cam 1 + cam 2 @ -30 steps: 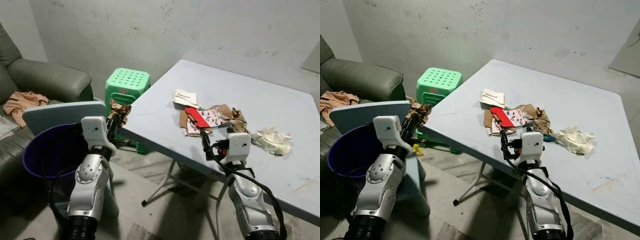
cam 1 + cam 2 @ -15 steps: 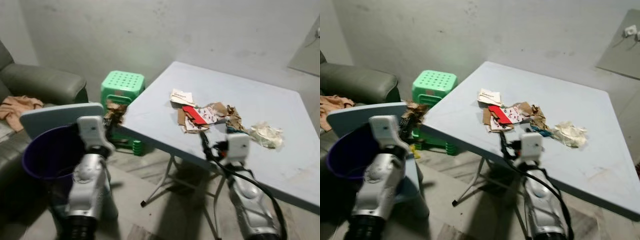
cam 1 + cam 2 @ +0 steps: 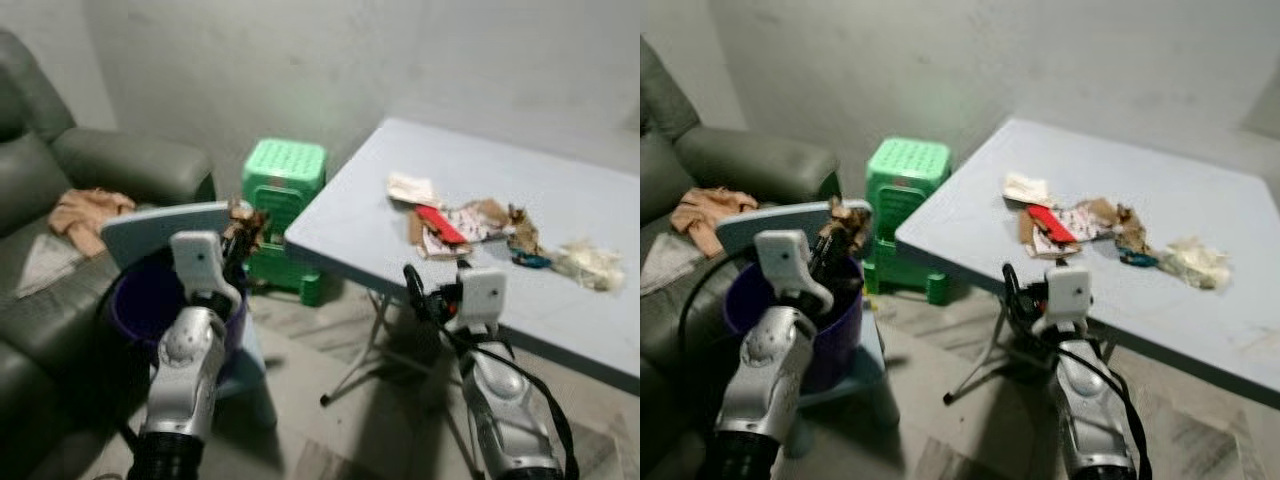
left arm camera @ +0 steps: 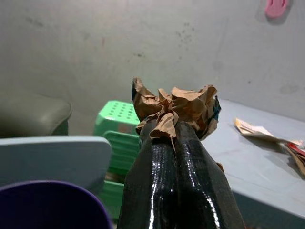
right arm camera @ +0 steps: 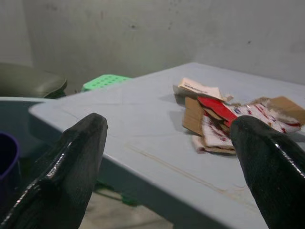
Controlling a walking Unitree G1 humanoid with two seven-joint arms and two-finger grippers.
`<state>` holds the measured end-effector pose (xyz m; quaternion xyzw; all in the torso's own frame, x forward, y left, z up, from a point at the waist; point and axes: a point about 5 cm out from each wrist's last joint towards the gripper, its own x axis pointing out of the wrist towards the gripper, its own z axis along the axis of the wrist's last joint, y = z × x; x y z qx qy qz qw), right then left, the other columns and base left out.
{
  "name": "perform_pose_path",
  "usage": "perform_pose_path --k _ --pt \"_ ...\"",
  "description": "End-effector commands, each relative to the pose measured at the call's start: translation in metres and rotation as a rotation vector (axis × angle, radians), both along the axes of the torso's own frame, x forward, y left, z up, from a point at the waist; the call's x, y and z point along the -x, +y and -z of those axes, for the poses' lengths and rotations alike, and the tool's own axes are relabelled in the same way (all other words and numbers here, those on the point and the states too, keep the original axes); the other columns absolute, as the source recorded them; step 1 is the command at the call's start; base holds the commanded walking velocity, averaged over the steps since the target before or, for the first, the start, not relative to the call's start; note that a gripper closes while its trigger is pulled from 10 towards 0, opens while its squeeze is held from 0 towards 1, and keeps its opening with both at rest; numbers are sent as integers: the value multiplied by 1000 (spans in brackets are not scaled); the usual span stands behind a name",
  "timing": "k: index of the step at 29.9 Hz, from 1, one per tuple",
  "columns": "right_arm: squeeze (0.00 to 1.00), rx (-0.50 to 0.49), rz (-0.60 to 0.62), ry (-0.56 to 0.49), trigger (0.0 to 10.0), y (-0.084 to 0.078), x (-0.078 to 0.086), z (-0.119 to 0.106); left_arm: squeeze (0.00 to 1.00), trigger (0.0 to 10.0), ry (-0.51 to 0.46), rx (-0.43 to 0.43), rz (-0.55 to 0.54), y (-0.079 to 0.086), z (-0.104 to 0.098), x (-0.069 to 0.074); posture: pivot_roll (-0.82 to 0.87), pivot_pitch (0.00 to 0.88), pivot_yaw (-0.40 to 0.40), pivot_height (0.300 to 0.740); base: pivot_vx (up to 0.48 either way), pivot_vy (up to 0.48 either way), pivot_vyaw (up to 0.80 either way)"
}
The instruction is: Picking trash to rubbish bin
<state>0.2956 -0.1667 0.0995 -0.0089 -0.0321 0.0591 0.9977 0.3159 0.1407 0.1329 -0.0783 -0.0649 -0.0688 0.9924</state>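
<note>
- Grey wall behind; table (image 3: 560,190) carries trash (image 3: 470,225).
- Left pincer (image 4: 174,125) clamps crumpled paper (image 4: 176,106) beside the bin (image 3: 835,310).
- Right pincer (image 5: 171,138) gapes wide, holding nothing, near the table edge.

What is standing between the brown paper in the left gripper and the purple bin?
Nothing visible. The left gripper holds the crumpled brown paper by the rim of the open purple bin; a pale chair backrest stands behind it.

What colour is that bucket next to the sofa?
The bucket is purple, with a pale blue-grey chair backrest standing behind it. The right eye view shows it best.
</note>
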Motion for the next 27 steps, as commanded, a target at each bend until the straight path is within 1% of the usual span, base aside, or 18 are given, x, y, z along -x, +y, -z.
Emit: perform_pose_path --k 1,7,12,16,18,20,27 --pt "0 -1 -16 -17 10000 6 -2 -6 0 10000 0 -15 -25 8 -2 0 91 0 -84 740 0 480 0" --pt "0 8 -36 -9 10000 8 -2 -5 0 10000 3 -9 -30 9 -1 0 92 0 -85 740 0 442 0" --pt "0 5 -43 -4 10000 9 -2 -5 0 10000 5 -16 -50 10 -1 1 94 0 -84 740 0 0 621" --pt "0 8 -47 2 10000 10 -2 -4 0 10000 34 -4 -66 10 1 1 95 0 -86 740 0 0 625" --pt "0 -10 -40 -5 10000 10 -1 -4 0 10000 65 -31 -89 11 4 0 96 0 -87 740 0 0 0" --pt "0 -11 -40 -5 10000 9 -1 -5 0 10000 72 -37 -91 11 5 0 96 0 -87 740 0 0 0" --pt "0 -23 -52 -3 10000 11 -2 -6 0 10000 80 -28 -80 6 7 2 99 0 -87 740 0 0 0"
